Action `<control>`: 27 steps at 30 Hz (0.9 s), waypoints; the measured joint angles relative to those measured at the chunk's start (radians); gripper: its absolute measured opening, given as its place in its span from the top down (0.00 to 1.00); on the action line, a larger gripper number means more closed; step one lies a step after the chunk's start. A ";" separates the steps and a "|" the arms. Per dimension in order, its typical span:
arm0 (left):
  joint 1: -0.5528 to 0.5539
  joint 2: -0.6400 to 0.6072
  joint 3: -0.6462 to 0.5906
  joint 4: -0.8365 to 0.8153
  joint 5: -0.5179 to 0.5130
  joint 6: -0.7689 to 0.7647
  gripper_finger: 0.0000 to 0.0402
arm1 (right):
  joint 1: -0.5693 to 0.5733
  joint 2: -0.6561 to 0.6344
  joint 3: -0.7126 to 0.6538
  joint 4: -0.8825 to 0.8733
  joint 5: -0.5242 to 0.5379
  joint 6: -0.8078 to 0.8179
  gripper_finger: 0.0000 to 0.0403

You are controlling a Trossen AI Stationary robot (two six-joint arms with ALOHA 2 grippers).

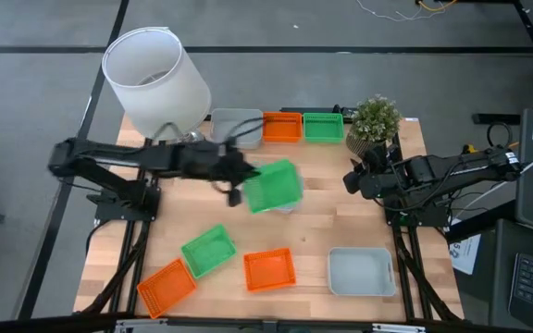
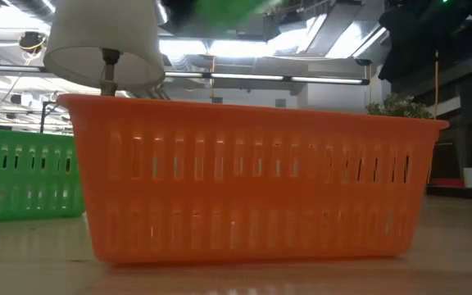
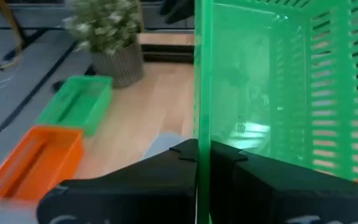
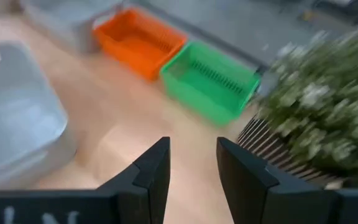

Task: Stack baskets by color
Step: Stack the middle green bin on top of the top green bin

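My left gripper (image 1: 244, 185) is over the table's middle, shut on a green basket (image 1: 274, 185) that it holds in the air; this basket shows as a green blur (image 2: 228, 8) at the top of the low view. A pale grey basket (image 1: 287, 211) peeks out below it. At the far edge a grey basket (image 1: 234, 125), an orange one (image 1: 282, 127) and a green one (image 1: 323, 127) stand in a row. Near the front lie a green basket (image 1: 208, 250), two orange baskets (image 1: 167, 285) (image 1: 269, 270) and a grey one (image 1: 361, 271). My right gripper (image 4: 192, 162) waits open at the right, by the plant. My left gripper pinches the green basket's wall on the table's left side (image 3: 197, 134), one finger inside the basket and one outside. The fingers come from the table's left, slanting slightly down. The basket is lifted clear of the table and hangs tilted beyond the fingers.
A large white lampshade (image 1: 155, 79) stands at the far left and a small potted plant (image 1: 375, 120) at the far right, close to my right arm. Bare wood shows between the far row and the near baskets.
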 joint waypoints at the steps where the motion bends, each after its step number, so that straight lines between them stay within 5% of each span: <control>1: 0.016 0.064 0.030 0.010 0.037 0.002 1.00 | 0.002 0.000 0.000 0.000 0.045 0.012 0.67; 6: 0.054 0.391 0.233 0.013 0.198 0.032 1.00 | 0.004 -0.004 0.015 0.001 0.286 0.020 0.67; 13: 0.066 0.691 0.500 0.013 0.276 0.069 1.00 | 0.004 -0.015 0.138 0.003 0.569 -0.042 0.67; 20: 0.089 0.941 0.711 -0.060 0.287 0.078 1.00 | 0.003 -0.016 0.263 0.000 0.523 -0.196 0.67; 27: 0.150 0.994 0.771 -0.152 0.255 0.082 1.00 | 0.004 -0.022 0.299 -0.001 0.469 -0.244 0.67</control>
